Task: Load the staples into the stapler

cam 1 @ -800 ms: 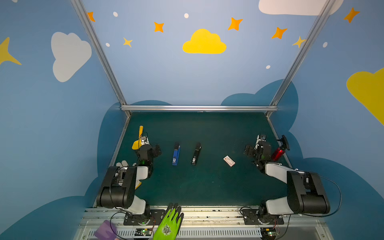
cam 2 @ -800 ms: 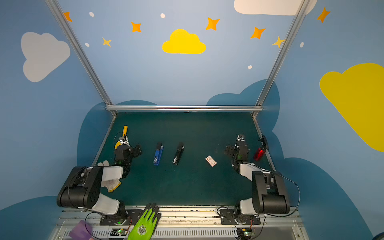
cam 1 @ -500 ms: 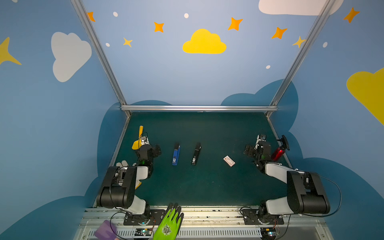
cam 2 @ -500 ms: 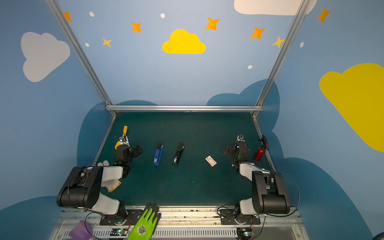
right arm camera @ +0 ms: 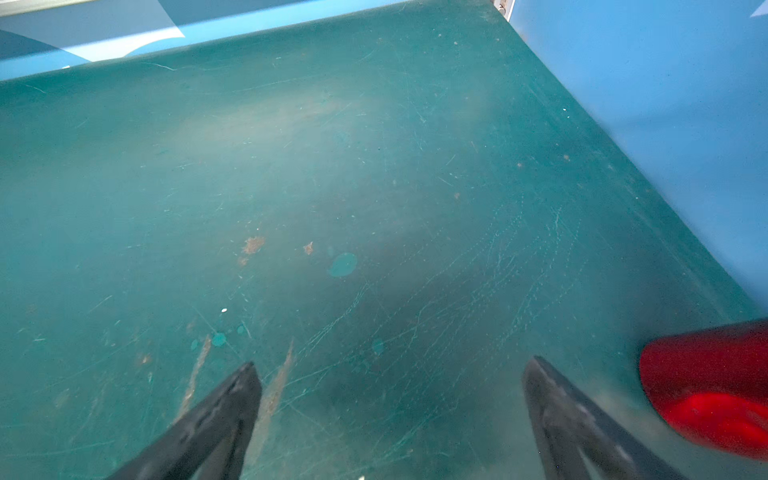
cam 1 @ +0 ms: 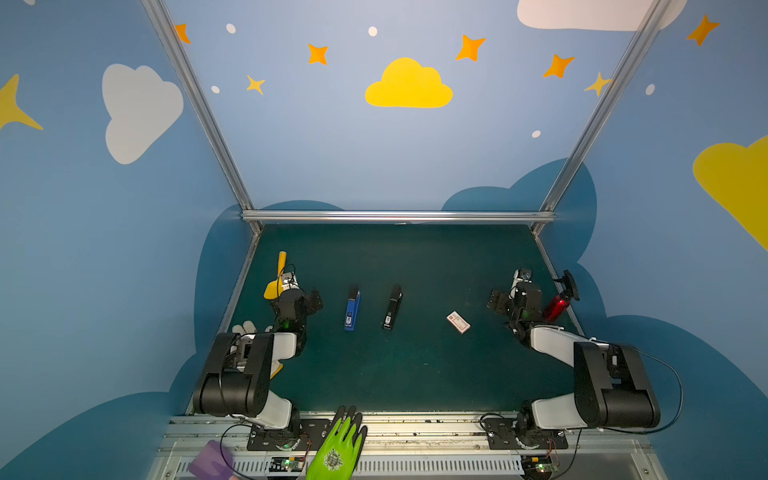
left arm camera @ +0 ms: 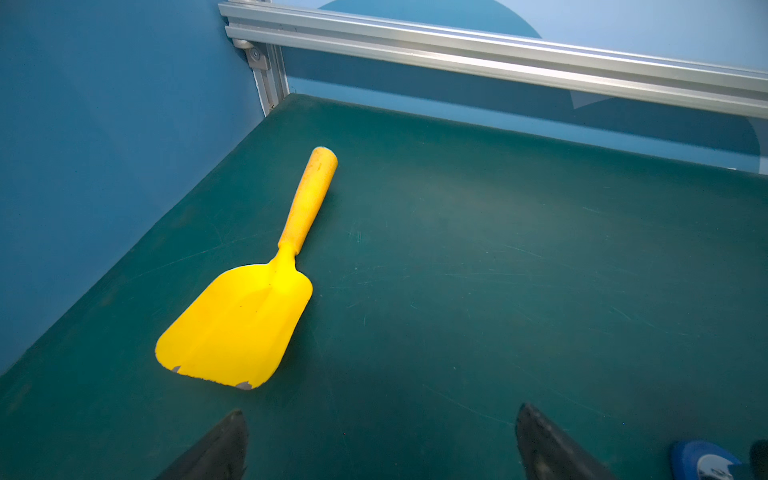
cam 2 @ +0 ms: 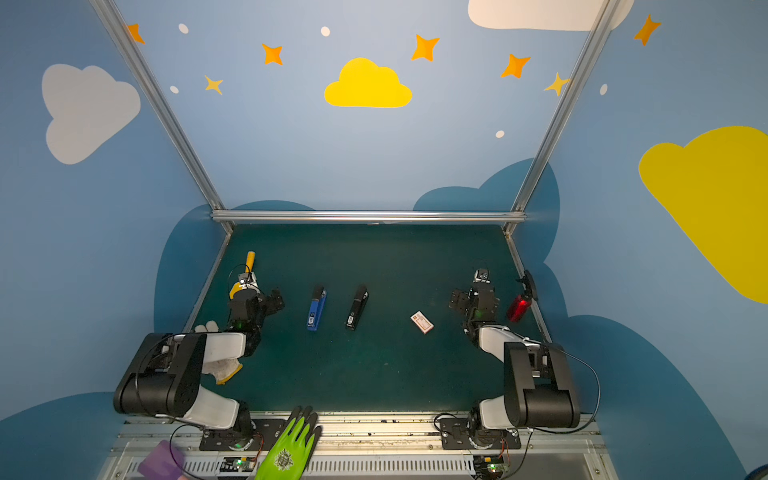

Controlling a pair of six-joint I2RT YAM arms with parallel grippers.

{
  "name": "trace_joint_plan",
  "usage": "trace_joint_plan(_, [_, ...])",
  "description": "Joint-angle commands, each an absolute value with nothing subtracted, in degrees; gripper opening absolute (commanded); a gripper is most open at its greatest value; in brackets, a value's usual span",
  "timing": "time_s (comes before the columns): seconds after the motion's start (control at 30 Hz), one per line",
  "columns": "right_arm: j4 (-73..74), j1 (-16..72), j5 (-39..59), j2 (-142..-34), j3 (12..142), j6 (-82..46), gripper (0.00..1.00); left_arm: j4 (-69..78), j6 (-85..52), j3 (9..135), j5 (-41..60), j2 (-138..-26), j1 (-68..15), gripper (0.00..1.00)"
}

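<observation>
Scuffed green mat [cam 1: 415, 374], blue cloud-painted walls [cam 1: 374, 166].
Spread and empty: left gripper [left arm camera: 378, 419], right gripper [right arm camera: 390, 370]; staple box [cam 1: 458, 322] lies between them.

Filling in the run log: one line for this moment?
left tool: open, empty | right tool: open, empty | staple box: on mat, untouched | blue stapler, black stapler: on mat | loading: not started

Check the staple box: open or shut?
Shut, apparently: the staple box lies flat as one compact block in both top views, no drawer slid out.
</observation>
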State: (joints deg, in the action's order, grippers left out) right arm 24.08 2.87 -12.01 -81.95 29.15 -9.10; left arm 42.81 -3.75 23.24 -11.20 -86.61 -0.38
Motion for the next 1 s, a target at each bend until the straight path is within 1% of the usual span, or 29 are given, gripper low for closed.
trace_joint_plan(0.0, [23.33,3.0,-12.72,-82.24,30.46,-9.31,0.99,42.1,-3.6,23.99,-11.16,-86.75,-0.25,1.0])
trace_joint_plan(0.5, [23.98,3.16,-13.65,-81.58,30.28,-8.75,0.99,42.56,-3.84,23.68,-11.07,-86.45,-0.17,1.0])
trace_joint_plan(0.53, [21.95,3.34,-12.87,-80.86,30.77,-9.19,0.98,42.56,-5.51,23.91,-12.03,-85.83,-0.17,0.99])
trace_joint_plan(0.57, [21.95,3.62,-12.24,-80.57,30.76,-8.33,0.99,39.82,-5.79,25.13,-12.5,-84.85,-0.16,0.99])
trace_joint_plan(0.63, [20.7,5.15,-14.49,-79.09,31.67,-5.72,0.99,26.98,-4.17,30.82,-11.48,-81.87,-0.15,0.99])
trace_joint_plan(0.7, [13.69,5.48,-16.98,-77.1,35.09,-5.75,0.98,21.26,-3.9,34.09,-11.16,-80.44,-0.33,0.99])
trace_joint_plan(0.77, [7.54,4.76,-17.01,-75.87,39.14,-7.61,0.99,16.59,-7.19,36.65,-13.05,-78.59,-0.35,1.0])
trace_joint_plan(0.83, [1.54,3.76,-12.68,-74.49,43.92,-10.49,0.98,12.54,-14.89,39.0,-14.14,-76.76,-0.19,0.99])
trace_joint_plan(0.87, [-1.59,3.29,-11.32,-74.04,45.68,-14.23,0.98,10.03,-19.5,40.12,-14.15,-75.96,-0.06,0.99])
trace_joint_plan(0.9, [-6.85,2.41,-10.22,-73.83,48.03,-22.2,0.99,5.96,-25.85,41.79,-14.31,-75.24,0.23,0.99])
trace_joint_plan(0.93, [-9.41,0.41,-3.89,-74.35,49.89,-29.18,0.99,1.7,-31.2,43.55,-13.11,-74.9,0.92,0.99])
trace_joint_plan(0.97, [-8.58,-0.76,2.56,-75.13,50.37,-30.98,0.97,-0.39,-33.41,44.77,-8.89,-74.77,1.65,1.0])
